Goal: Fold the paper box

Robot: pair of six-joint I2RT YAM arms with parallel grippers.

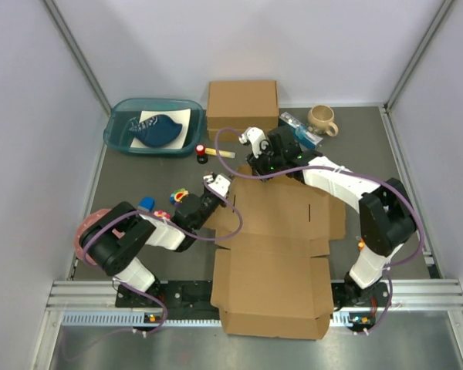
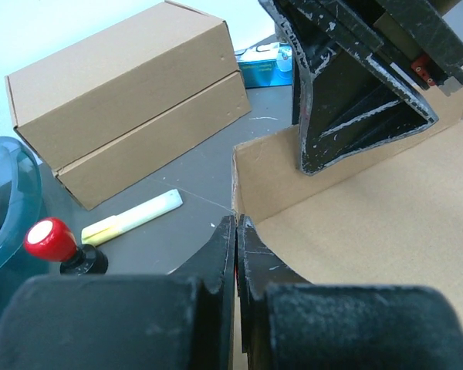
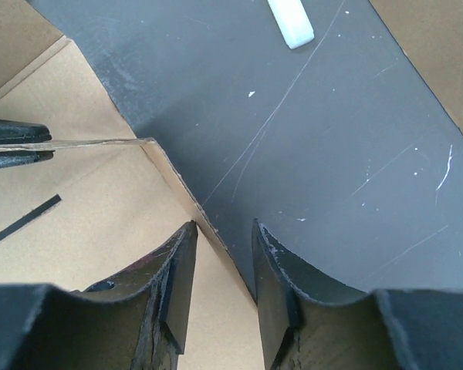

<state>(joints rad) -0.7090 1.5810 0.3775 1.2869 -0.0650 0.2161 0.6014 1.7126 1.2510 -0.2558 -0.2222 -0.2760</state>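
Observation:
The paper box (image 1: 278, 254) lies as a mostly flat brown cardboard sheet in the middle of the table, reaching over the near edge. My left gripper (image 1: 218, 183) is shut on the sheet's far-left flap; in the left wrist view the jaws (image 2: 237, 225) pinch the thin edge of that raised flap (image 2: 278, 177). My right gripper (image 1: 257, 168) is open at the sheet's far edge. In the right wrist view its fingers (image 3: 222, 225) straddle the cardboard edge (image 3: 177, 185) without closing. The left fingertips (image 3: 11, 142) show there, holding the flap.
A ready-made brown box (image 1: 242, 104) stands at the back. Near it are a yellow highlighter (image 1: 225, 153), a red-knobbed object (image 1: 201, 151), a teal bin (image 1: 153, 126), a blue packet (image 1: 301, 129) and a mug (image 1: 322, 119). Small coloured toys (image 1: 177, 196) lie left of the sheet.

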